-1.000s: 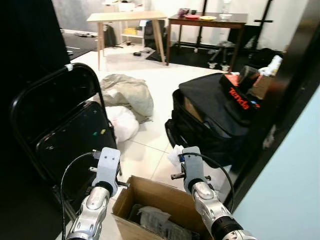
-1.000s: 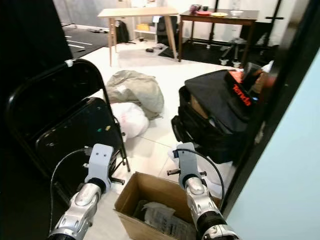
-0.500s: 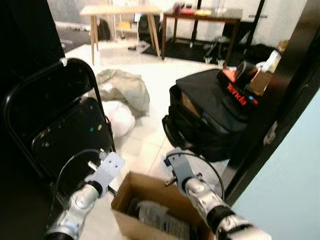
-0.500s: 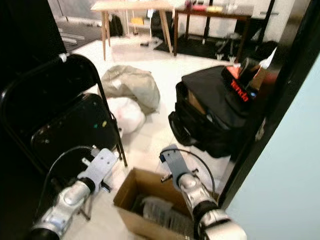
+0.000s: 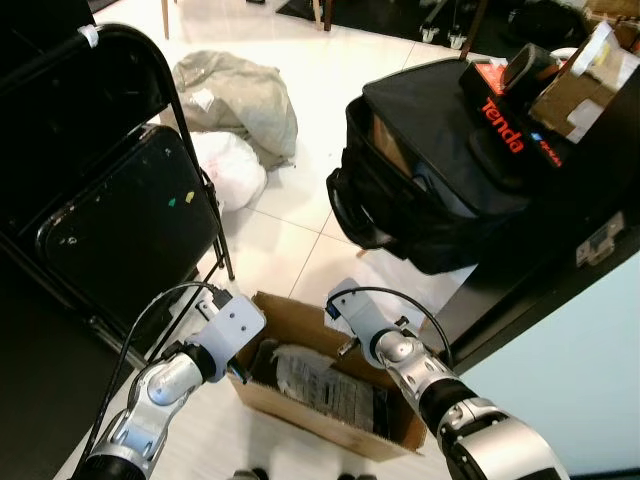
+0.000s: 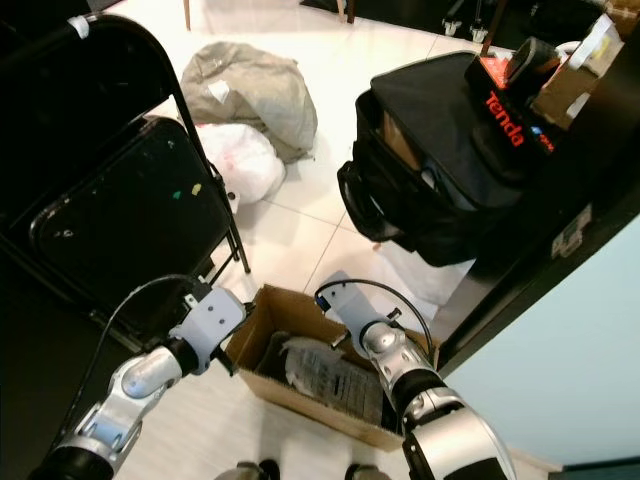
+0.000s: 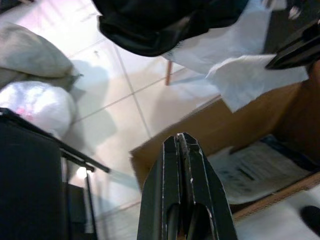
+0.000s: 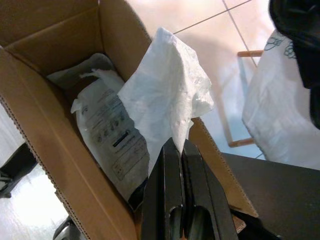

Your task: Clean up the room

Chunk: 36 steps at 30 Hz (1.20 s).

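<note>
An open cardboard box [image 5: 262,308] stands on the tiled floor right in front of me, with a plastic-wrapped package [image 5: 318,374] lying inside. My right gripper [image 8: 178,144] is shut on a crumpled white tissue [image 8: 165,95] and holds it over the middle of the box's far wall; the tissue [image 7: 250,75] hangs just above the rim. My left gripper [image 7: 182,138] is shut with nothing in it, above the floor just outside the box's left wall.
A black folding chair [image 5: 130,210] stands close on the left. A black suitcase [image 5: 450,190] with a Tenda box [image 5: 505,120] on it lies beyond the cardboard box. A white plastic bag [image 5: 228,170] and a grey sack [image 5: 240,95] lie farther back. A dark door frame [image 5: 560,290] runs along the right.
The camera has tilted down and come closer to the box. My right gripper has carried the tissue down over the box, and my left gripper has dropped beside the box's left wall.
</note>
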Available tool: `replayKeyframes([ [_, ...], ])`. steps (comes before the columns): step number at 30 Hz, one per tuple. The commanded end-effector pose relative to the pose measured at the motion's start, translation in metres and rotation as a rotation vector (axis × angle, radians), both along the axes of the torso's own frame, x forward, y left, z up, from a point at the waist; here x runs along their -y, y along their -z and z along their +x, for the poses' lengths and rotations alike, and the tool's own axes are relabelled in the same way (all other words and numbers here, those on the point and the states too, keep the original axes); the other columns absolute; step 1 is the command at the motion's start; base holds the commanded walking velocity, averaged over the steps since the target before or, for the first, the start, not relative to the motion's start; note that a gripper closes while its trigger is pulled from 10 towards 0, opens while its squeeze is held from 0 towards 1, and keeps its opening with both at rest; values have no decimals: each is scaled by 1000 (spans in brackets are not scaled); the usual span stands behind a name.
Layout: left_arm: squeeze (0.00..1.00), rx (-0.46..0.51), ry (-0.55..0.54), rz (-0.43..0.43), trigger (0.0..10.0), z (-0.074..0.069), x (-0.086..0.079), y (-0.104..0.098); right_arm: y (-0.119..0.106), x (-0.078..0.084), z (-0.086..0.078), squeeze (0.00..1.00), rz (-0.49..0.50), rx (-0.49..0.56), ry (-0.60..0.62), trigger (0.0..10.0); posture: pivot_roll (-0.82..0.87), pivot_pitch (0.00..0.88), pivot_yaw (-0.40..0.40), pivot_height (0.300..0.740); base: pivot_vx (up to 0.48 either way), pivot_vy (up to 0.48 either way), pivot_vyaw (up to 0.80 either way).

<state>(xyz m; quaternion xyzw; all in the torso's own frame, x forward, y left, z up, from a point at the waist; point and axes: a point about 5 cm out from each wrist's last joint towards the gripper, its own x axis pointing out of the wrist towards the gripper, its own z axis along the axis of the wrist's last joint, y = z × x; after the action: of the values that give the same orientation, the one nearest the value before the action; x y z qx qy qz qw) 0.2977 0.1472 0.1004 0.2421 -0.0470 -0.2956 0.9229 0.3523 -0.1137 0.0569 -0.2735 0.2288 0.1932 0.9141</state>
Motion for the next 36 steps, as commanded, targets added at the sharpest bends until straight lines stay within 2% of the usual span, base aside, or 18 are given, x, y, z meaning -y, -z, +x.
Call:
replayKeyframes([
  [1,0,-36,32,-2,10000,-7,4,8,6,1,-4,0,-11,-24,-15,10000,109,359,-23,740,0,0,0],
  [4,0,-62,85,-31,10000,-10,9,6,9,0,-6,0,-35,-31,-47,10000,113,355,-16,740,0,0,0],
  [12,0,-145,247,-24,10000,-22,23,9,14,3,-9,0,-98,-47,-78,10000,120,350,-14,740,0,0,0],
  [24,0,-158,277,-12,10000,-24,26,9,15,3,-11,8,-128,-55,-107,10000,119,341,-17,740,0,0,0],
  [25,0,-161,277,-16,10000,-24,25,9,15,2,-10,553,-129,-58,-110,10000,119,340,-18,740,0,0,0],
  [27,0,-163,276,-18,10000,-24,25,8,15,2,-10,553,-129,-60,-112,10000,119,340,-19,740,0,0,0],
  [28,0,-163,275,-17,10000,-24,25,8,15,2,-11,1000,-129,-63,-114,10000,119,338,-20,740,0,0,0],
  [31,0,-162,272,-17,10000,-23,25,7,16,1,-11,1000,-140,-64,-117,10000,120,340,-22,740,0,0,0],
  [32,0,-162,271,-16,10000,-23,25,7,17,1,-12,757,-149,-63,-120,10000,119,341,-23,740,0,0,0],
  [33,0,-162,271,-16,10000,-23,25,7,17,1,-12,757,-149,-63,-120,10000,119,341,-23,740,0,0,0],
  [34,0,-162,271,-13,10000,-23,24,7,17,1,-12,0,-158,-60,-123,10000,120,341,-23,740,0,0,0],
  [36,0,-162,269,-12,10000,-22,24,7,17,1,-12,0,-162,-60,-126,10000,121,343,-23,740,0,0,0],
])
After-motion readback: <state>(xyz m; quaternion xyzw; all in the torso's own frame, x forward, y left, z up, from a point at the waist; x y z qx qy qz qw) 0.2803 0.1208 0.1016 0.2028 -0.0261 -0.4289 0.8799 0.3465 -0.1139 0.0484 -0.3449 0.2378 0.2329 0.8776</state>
